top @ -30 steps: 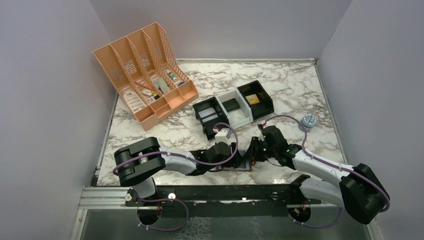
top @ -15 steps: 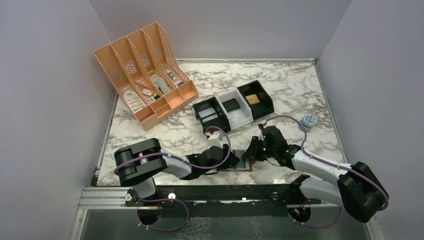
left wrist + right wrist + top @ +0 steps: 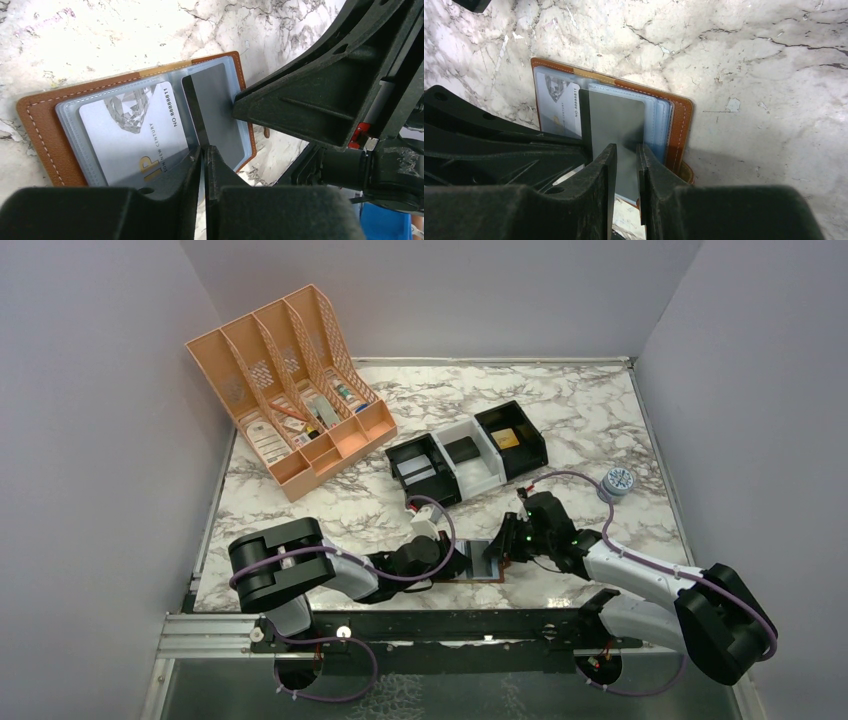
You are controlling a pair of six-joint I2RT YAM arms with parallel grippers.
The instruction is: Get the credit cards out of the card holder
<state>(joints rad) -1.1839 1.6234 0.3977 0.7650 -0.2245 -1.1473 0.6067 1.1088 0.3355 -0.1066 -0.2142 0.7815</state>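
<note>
Card [image 3: 217, 110] edge pinched by left tool [image 3: 204, 150], holder [image 3: 37, 125] open

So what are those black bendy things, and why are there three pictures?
They are two robot arms bolted to a marble-patterned table. One picture looks down from above; the other two come from cameras on each wrist. On the table lie an orange plastic file rack, black-and-white plastic trays, a grey round object and an open brown leather wallet. The left hand seems to pinch the dark grey plastic card in the wallet; a pale silver card sits beside it. The right hand, fingers slightly apart, rests at the wallet's edge.
</note>
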